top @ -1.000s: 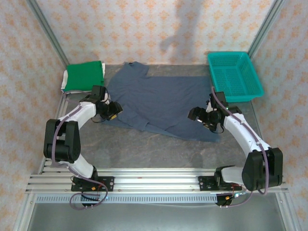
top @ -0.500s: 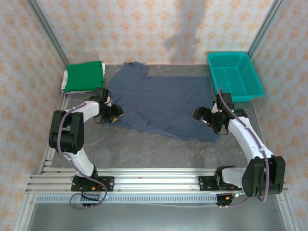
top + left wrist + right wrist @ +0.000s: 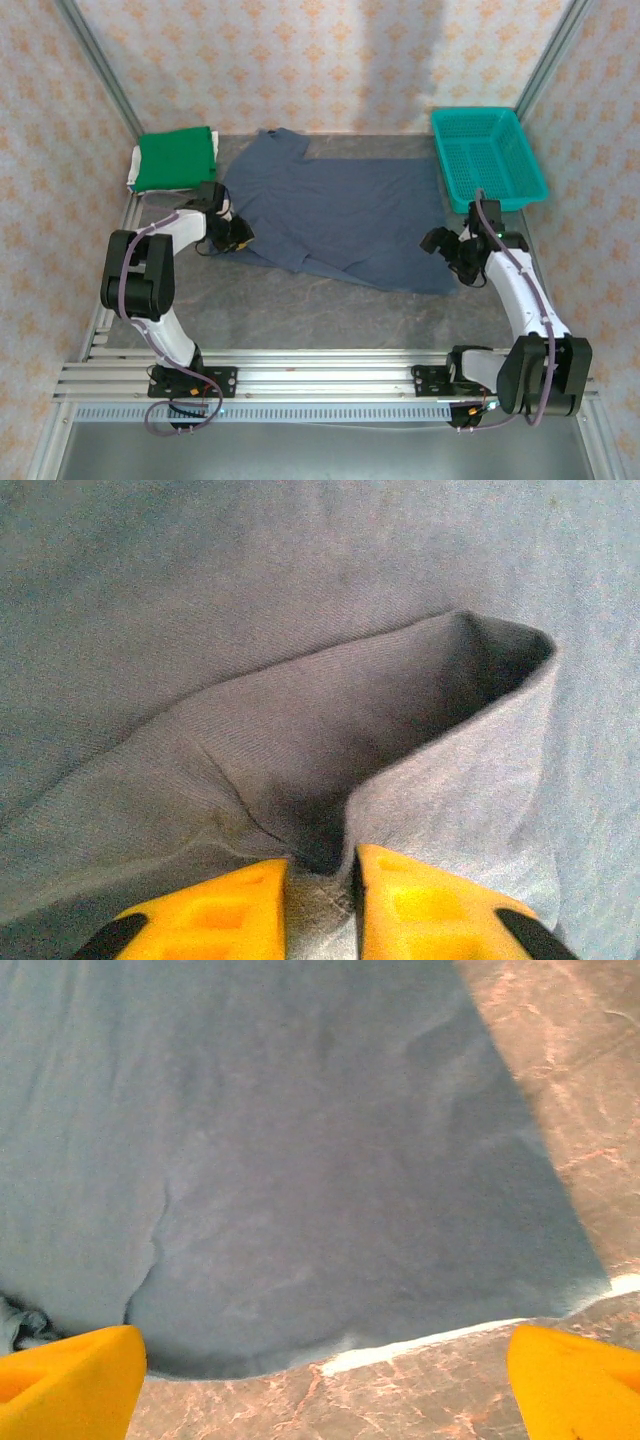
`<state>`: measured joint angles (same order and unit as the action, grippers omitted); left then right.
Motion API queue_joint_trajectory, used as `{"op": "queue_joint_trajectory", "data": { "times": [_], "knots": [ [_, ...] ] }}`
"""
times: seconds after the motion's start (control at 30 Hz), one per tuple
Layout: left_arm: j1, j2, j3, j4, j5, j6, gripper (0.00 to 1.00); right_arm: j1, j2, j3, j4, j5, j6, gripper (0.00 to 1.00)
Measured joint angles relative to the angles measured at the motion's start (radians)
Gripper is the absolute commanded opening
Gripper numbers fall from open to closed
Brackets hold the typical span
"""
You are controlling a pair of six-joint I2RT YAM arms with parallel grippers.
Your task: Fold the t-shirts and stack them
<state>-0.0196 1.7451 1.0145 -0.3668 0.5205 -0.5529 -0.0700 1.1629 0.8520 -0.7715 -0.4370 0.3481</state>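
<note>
Off the blue tee (image 3: 340, 215), spread mid-table for folding, my right gripper (image 3: 325, 1365) has backed rightward, jaws wide, empty over the hem. Left gripper (image 3: 320, 890) pinches a raised fold at the tee's left edge, nearly closed (ready, I judge, to carry it over). Green tee (image 3: 178, 157) sits folded far left.

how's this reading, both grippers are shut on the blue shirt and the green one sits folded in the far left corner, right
Not quite: the left gripper is shut on the blue shirt, but the right gripper is open, fingers spread wide, as the right wrist view shows. The green shirt does sit folded in the far left corner.
</note>
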Motion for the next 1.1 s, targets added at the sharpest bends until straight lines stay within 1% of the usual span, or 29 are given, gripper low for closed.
{"op": "queue_joint_trajectory", "data": {
  "times": [0.1,0.13,0.23,0.33,0.47,0.53,0.67,0.73,0.9,1.1],
  "knots": [
    [0.000,-0.004,0.000,-0.002,0.001,0.003,0.10,-0.024,-0.007,-0.002,-0.027,0.028,0.003,0.93],
    [0.000,-0.007,0.000,-0.003,0.003,0.004,0.07,-0.035,-0.011,-0.002,-0.035,0.039,0.004,0.93],
    [0.000,-0.022,0.000,-0.007,0.013,0.004,0.00,-0.104,-0.026,-0.002,-0.069,0.072,0.011,0.93],
    [0.000,-0.048,0.000,-0.013,0.023,0.004,0.00,-0.175,-0.030,-0.002,-0.097,0.097,0.029,0.90],
    [-0.009,-0.115,0.000,-0.033,0.026,0.004,0.00,-0.270,-0.014,-0.011,-0.119,0.091,0.072,0.81],
    [-0.013,-0.156,0.000,-0.040,0.027,0.004,0.00,-0.298,-0.003,-0.033,-0.119,0.081,0.091,0.76],
    [-0.020,-0.229,0.000,-0.049,0.029,0.003,0.00,-0.306,0.009,-0.105,-0.098,0.025,0.137,0.60],
    [-0.020,-0.251,-0.002,-0.055,0.030,0.004,0.00,-0.306,0.022,-0.132,-0.078,-0.005,0.156,0.55],
    [-0.020,-0.304,-0.022,-0.086,0.030,0.004,0.00,-0.306,0.070,-0.182,-0.009,-0.072,0.185,0.53],
    [-0.020,-0.386,-0.031,-0.138,0.030,0.004,0.00,-0.306,0.097,-0.224,0.057,-0.111,0.199,0.50]
  ]
}}
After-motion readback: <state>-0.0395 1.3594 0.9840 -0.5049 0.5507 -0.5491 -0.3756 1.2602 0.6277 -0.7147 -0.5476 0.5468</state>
